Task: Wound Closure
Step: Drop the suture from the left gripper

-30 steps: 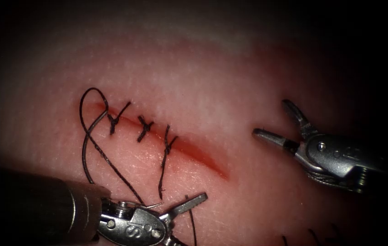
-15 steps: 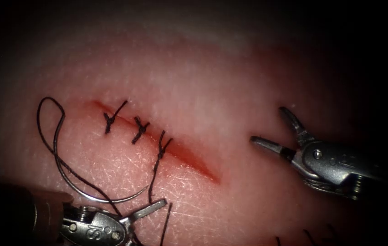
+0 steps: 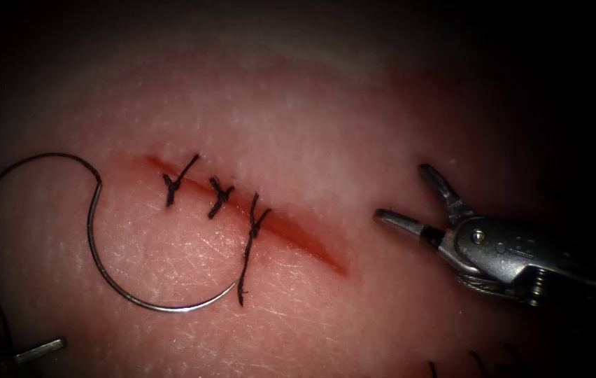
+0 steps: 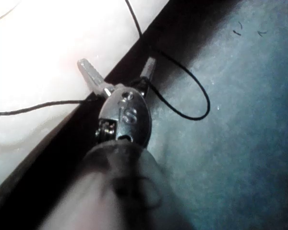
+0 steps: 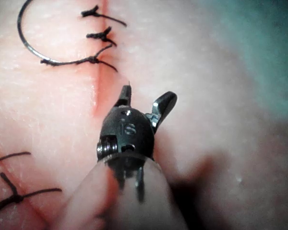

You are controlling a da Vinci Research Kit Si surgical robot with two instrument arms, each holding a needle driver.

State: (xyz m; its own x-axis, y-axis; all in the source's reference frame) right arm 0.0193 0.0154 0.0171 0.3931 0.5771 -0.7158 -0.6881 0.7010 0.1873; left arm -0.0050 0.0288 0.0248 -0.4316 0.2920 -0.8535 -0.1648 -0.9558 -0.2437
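The curved needle [image 3: 158,308] lies free on the tissue [image 3: 312,140], left of the cut [image 3: 305,241], held by neither tool; its tip rests by the tail of the third stitch [image 3: 256,220]. Its dark thread [image 3: 32,157] arcs from the needle's blunt end out left and down to my left tool [image 3: 32,350] at the lower left edge. In the left wrist view that tool [image 4: 119,67] has its jaws open, with the thread [image 4: 201,108] running past their base. My right tool [image 3: 401,192] hovers open right of the cut, holding nothing [image 5: 149,93]. The needle [image 5: 43,61] lies beyond it.
Three knotted stitches [image 3: 220,198] close the cut's upper left part; its lower right part gapes red. Cut thread ends [image 3: 480,364] show at the lower right edge, and older stitches [image 5: 9,191] lie on the tissue. A teal cloth [image 4: 240,143] lies beside the tissue.
My left tool drew back to the lower left, pulling the thread out leftward. The needle has come fully into sight, lying on the tissue. The right tool drifted slightly left.
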